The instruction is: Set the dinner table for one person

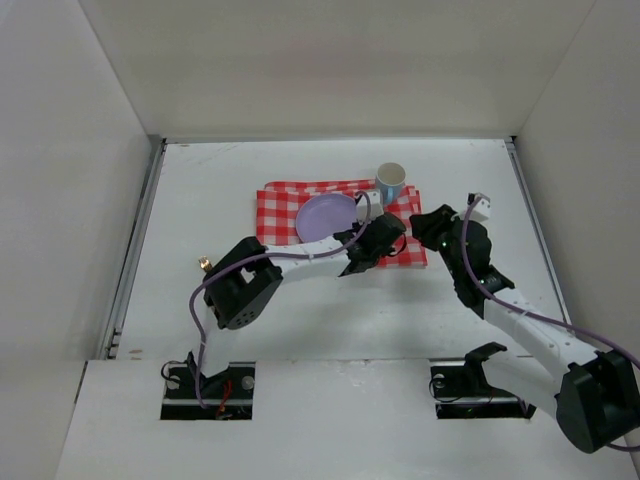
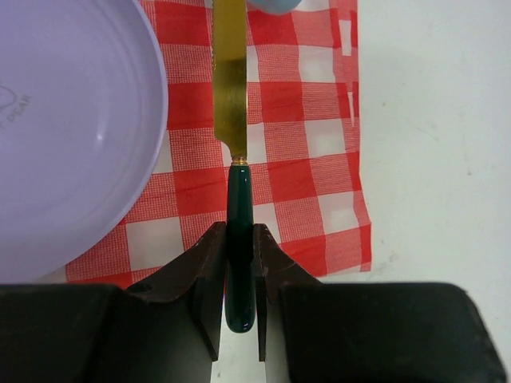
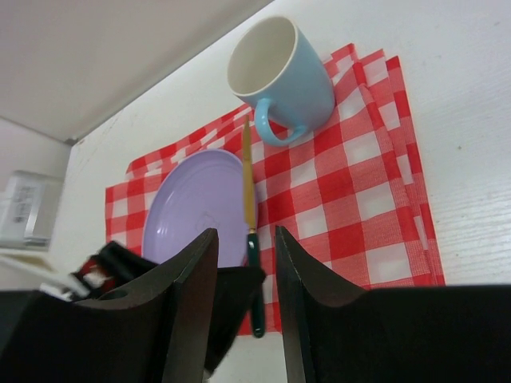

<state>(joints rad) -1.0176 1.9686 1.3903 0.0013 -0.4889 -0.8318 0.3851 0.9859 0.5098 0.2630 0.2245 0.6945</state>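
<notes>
Pinching the knife (image 2: 239, 199) by its dark green handle, my left gripper (image 2: 238, 239) is clamped shut on it from both sides, the gold blade running straight ahead toward the mug (image 3: 279, 72) and the butt of the handle poking back behind my pads. I judge it a light, stiff thing, not fragile, but slim and glossy enough to swivel in a two-point pinch, so the handle is the right place to hold it, ideally a little nearer the blade joint where the balance probably sits (the blade's thin flat would give my pads little to bite on). The knife hangs above the fabric, clear of it. Beneath it lies the red-and-white checked cloth (image 2: 303, 120), with the lilac plate (image 2: 72, 136) just to the knife's left and the pale blue mug standing at the cloth's far edge beyond the tip. My right gripper (image 3: 244, 235) hovers near the cloth's right side, its fingers parted and gripping nothing. All of it sits on the dinner table (image 1: 200, 200), the broad white surface spreading out around the cloth on every side.
</notes>
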